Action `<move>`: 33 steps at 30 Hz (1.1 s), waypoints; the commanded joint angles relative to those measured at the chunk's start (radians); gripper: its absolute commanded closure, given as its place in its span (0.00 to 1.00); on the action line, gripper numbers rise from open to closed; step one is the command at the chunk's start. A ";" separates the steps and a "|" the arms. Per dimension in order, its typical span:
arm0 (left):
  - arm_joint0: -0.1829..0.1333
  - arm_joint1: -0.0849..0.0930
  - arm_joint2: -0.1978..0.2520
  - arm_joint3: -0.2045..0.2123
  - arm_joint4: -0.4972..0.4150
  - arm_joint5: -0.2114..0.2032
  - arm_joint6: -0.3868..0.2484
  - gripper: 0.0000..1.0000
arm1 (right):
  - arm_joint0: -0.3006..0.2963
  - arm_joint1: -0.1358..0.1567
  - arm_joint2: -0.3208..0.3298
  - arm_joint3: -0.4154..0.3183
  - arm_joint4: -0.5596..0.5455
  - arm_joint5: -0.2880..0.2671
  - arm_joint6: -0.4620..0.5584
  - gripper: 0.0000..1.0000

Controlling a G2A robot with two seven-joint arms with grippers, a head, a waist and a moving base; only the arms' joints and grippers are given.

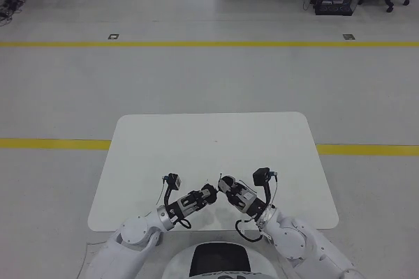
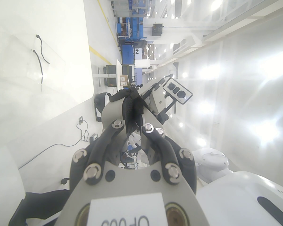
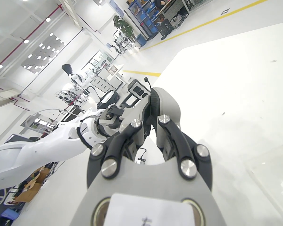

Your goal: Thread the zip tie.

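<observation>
Both arms meet well above the near half of the white table (image 1: 216, 132). My left gripper (image 1: 208, 194) and my right gripper (image 1: 225, 186) stand tip to tip, almost touching. A thin black zip tie (image 3: 148, 83) sticks out past the fingertips of my right gripper (image 3: 152, 102), which is shut on it; its small head points away from the wrist. My left gripper (image 2: 131, 102) is also shut, with a black strip of the zip tie (image 2: 119, 95) crossing its tips. In the top view the tie's end (image 1: 220, 178) shows as a fine line rising between the grippers.
A clear flat tray (image 2: 21, 71) lies on the table with two spare black zip ties (image 2: 40, 55) on it. Small dark specks (image 3: 222, 113) dot the tabletop. The table's far half is bare white, and yellow floor lines (image 1: 209, 44) run beyond it.
</observation>
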 commanded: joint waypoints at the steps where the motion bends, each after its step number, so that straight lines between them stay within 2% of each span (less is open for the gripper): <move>1: 0.000 0.000 0.000 0.000 0.000 0.000 0.000 1.00 | 0.004 0.000 -0.006 0.003 0.000 0.000 0.002 1.00; 12: 0.000 0.000 0.000 0.000 0.000 0.000 0.000 1.00 | 0.005 0.002 -0.008 0.001 0.003 0.000 -0.017 1.00; 13: 0.000 0.000 0.000 0.000 0.000 0.000 0.000 1.00 | 0.004 0.003 -0.005 -0.001 0.004 0.000 -0.019 0.96; 14: 0.000 0.000 0.000 0.000 0.000 0.000 0.000 1.00 | 0.002 0.004 -0.002 -0.002 0.006 0.000 -0.022 0.53; 15: 0.000 0.000 0.000 0.000 0.000 0.000 0.000 1.00 | 0.000 0.004 0.001 -0.004 0.009 0.000 -0.024 0.00; 22: 0.000 0.000 0.000 0.000 0.000 0.000 0.000 1.00 | -0.024 0.012 0.037 -0.026 0.028 0.000 -0.029 0.00; 27: 0.000 0.000 0.000 0.000 0.000 0.000 0.000 1.00 | -0.053 0.027 0.073 -0.071 0.093 0.000 0.029 0.00; 33: 0.000 0.000 0.000 0.000 0.000 0.000 0.000 1.00 | -0.055 0.028 0.076 -0.074 0.096 0.000 0.033 0.00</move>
